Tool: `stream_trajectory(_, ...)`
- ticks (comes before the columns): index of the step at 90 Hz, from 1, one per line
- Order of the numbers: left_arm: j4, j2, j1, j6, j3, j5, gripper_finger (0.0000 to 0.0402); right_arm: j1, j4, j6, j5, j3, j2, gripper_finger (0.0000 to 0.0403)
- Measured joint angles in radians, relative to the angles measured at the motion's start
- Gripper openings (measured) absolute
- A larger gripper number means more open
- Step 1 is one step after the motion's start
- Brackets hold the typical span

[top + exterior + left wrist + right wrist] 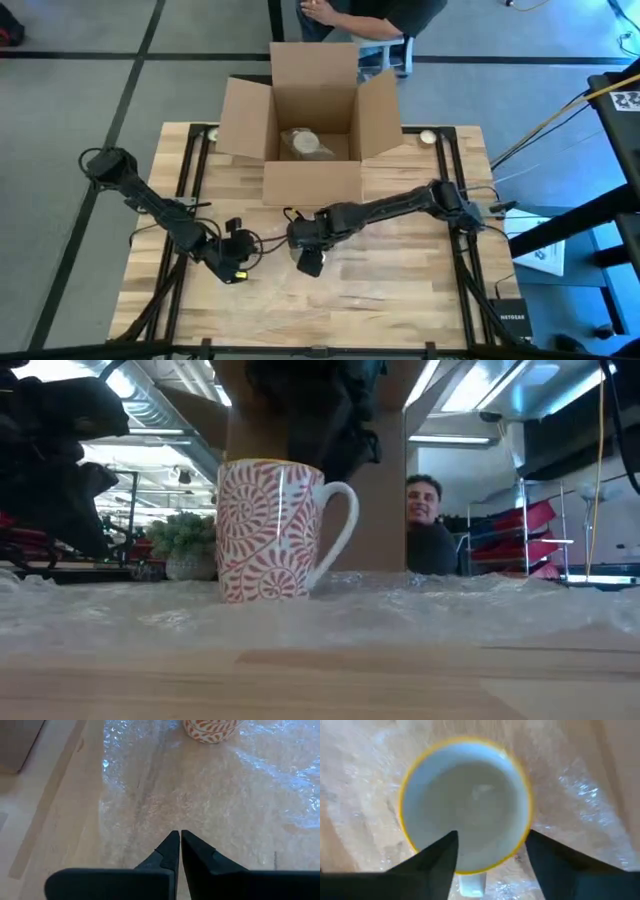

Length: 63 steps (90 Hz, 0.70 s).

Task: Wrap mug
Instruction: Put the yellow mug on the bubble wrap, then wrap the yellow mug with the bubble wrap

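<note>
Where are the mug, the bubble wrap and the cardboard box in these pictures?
mug (pixel 268 530): low view, on its patterned side wall.
bubble wrap (pixel 200 790): left wrist view, on a bare stretch of the sheet.
cardboard box (pixel 312 182): high view, on its front wall.

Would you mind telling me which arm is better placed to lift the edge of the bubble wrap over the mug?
Probably left. The left gripper, jaws shut, hangs low over the bubble wrap beside the mug; the right gripper hovers open above the mug.
</note>
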Motion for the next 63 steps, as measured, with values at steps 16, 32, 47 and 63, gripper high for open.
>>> stream_trajectory(16, 0.000, 0.000, 0.000, 0.000, 0.000, 0.008, 0.0000, 0.009, -0.172, -0.020, 0.004, 0.098, -0.001, 0.0251)
stream_trajectory(32, 0.000, 0.000, -0.001, -0.001, 0.000, 0.038, 0.0000, 0.082, -0.414, 0.021, 0.066, 0.128, -0.009, 0.0252)
stream_trajectory(47, 0.000, 0.000, -0.007, -0.003, 0.000, 0.050, 0.0000, 0.156, -0.491, 0.085, 0.147, -0.002, -0.057, 0.0252)
stream_trajectory(63, 0.008, 0.000, -0.029, -0.004, 0.000, 0.046, 0.0000, 0.199, -0.368, 0.251, 0.130, -0.380, -0.256, 0.0252)
